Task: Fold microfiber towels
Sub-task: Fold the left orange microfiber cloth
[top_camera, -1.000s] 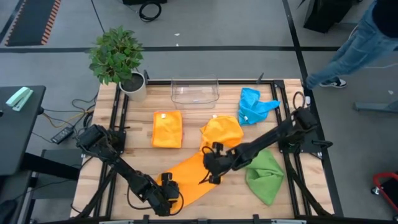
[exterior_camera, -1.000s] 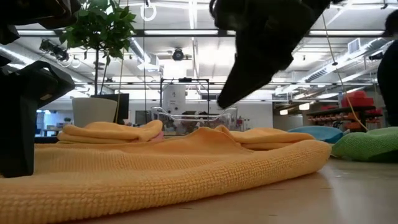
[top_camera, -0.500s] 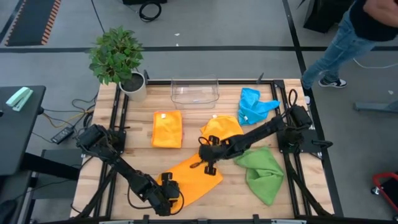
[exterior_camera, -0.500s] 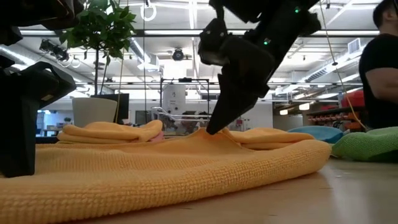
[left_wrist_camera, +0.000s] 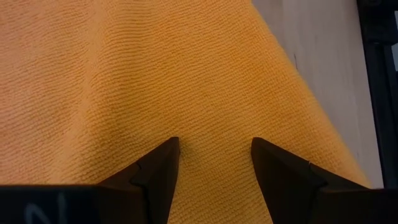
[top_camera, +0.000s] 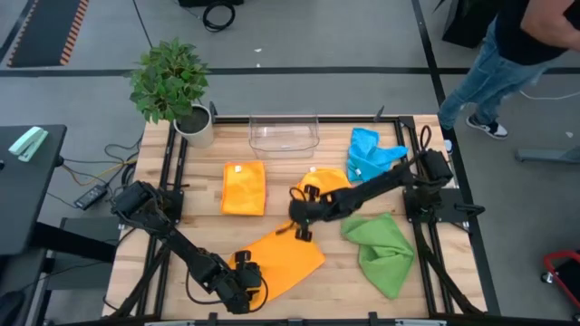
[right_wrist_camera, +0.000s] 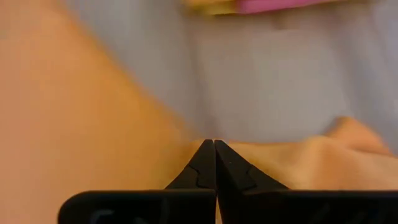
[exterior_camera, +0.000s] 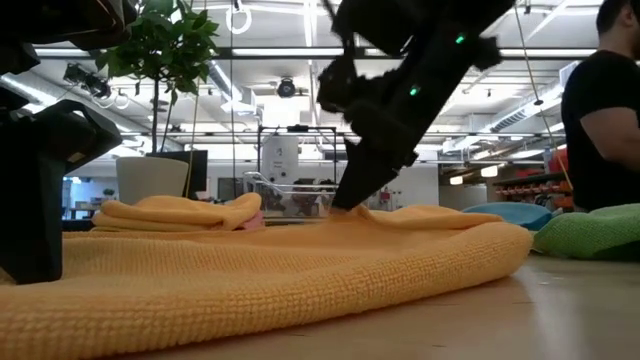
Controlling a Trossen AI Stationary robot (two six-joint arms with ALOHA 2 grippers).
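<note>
An orange towel (top_camera: 283,261) lies spread out flat and slantwise on the near middle of the table. My right gripper (top_camera: 298,233) is shut at the towel's far corner. My left gripper (top_camera: 246,276) stands over its near left corner; in the left wrist view its fingers (left_wrist_camera: 163,163) are spread apart with the orange cloth (left_wrist_camera: 124,81) beneath them. A folded orange towel (top_camera: 245,187) lies farther back on the left. A yellow-orange one (top_camera: 328,186), a blue one (top_camera: 368,152) and a green one (top_camera: 385,249) lie loosely bunched to the right. My left gripper has its open fingertips right at the towel's surface; I cannot tell whether they touch it. My right gripper pinches the orange towel's far corner (right_wrist_camera: 249,152) between its two shut fingers, slanting down from the table's right and far side. The cloth stays on the table, with a low ridge (exterior_camera: 400,212) beside the fingertips.
A clear plastic bin (top_camera: 284,133) stands at the far edge and a potted plant (top_camera: 172,86) at the far left corner. A pink edge (exterior_camera: 251,217) shows under the folded orange towel. A person (top_camera: 521,41) stands beyond the table's far right corner.
My right gripper has moved from over the spread orange towel toward the far and left edges and down onto the towel's far corner, and has shut there. The person beyond the far right corner has shifted.
</note>
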